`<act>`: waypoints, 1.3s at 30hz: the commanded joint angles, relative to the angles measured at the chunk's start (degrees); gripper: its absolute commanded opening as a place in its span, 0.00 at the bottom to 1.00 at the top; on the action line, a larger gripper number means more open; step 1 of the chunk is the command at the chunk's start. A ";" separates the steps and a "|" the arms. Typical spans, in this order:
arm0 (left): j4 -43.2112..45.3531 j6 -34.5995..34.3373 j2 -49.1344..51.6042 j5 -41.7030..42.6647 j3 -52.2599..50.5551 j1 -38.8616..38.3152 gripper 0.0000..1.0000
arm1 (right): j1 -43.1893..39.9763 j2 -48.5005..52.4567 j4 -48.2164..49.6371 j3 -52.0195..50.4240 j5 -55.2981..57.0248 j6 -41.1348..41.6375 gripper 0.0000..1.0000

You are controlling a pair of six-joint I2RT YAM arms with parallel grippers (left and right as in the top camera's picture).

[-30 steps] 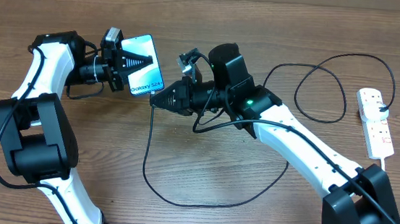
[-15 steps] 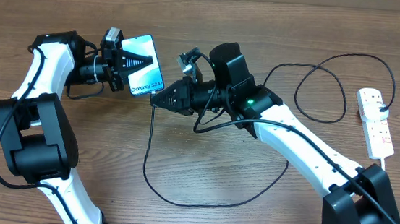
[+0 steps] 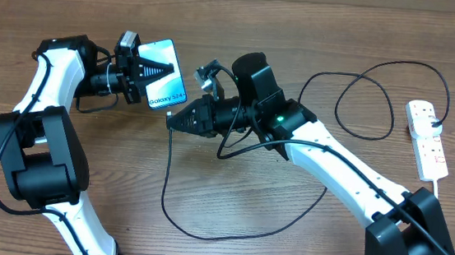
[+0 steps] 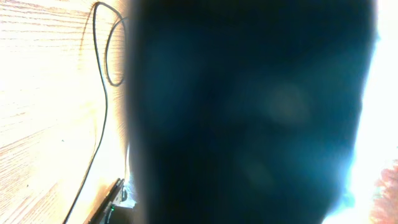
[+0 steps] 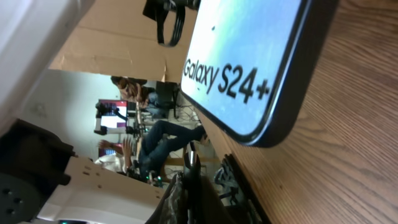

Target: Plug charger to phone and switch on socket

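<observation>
I see the phone (image 3: 168,93) with a light blue screen, dark edge and "Galaxy S24+" text. The left gripper (image 3: 160,70) is clamped on it, and the right gripper (image 3: 172,120) is pinched on the charger (image 3: 166,167) tip.

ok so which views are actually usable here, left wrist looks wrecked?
Overhead: evenly lit and sharp, phone lettering readable. Left wrist: a dark out-of-focus mass fills most of the frame, the table is blown out, and only the charger shows clearly. Right wrist: phone lettering crisp, room behind soft.
</observation>
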 commanded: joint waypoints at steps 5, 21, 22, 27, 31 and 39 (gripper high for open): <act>0.00 1.36 -0.83 1.66 0.04 -0.74 0.04 | 0.26 -0.46 0.52 0.94 0.42 -4.09 0.04; 0.04 1.38 -0.83 1.70 0.04 -2.73 0.04 | -1.51 -0.46 -3.15 0.94 2.14 -2.47 0.04; 0.04 1.38 -0.83 1.68 0.04 -2.73 0.04 | -1.70 -0.46 -3.52 0.92 2.10 -2.27 0.04; 0.37 1.42 -0.83 1.68 0.07 -2.73 0.04 | -1.73 -0.46 -3.82 0.92 1.86 -2.29 0.04; 1.88 1.38 -0.83 1.68 0.07 -2.73 0.04 | -1.73 -0.46 -3.10 0.92 -0.35 -2.27 0.04; 2.43 1.36 -0.83 1.68 0.04 -2.73 0.04 | -1.73 -0.46 -2.51 0.92 -2.16 -2.27 0.04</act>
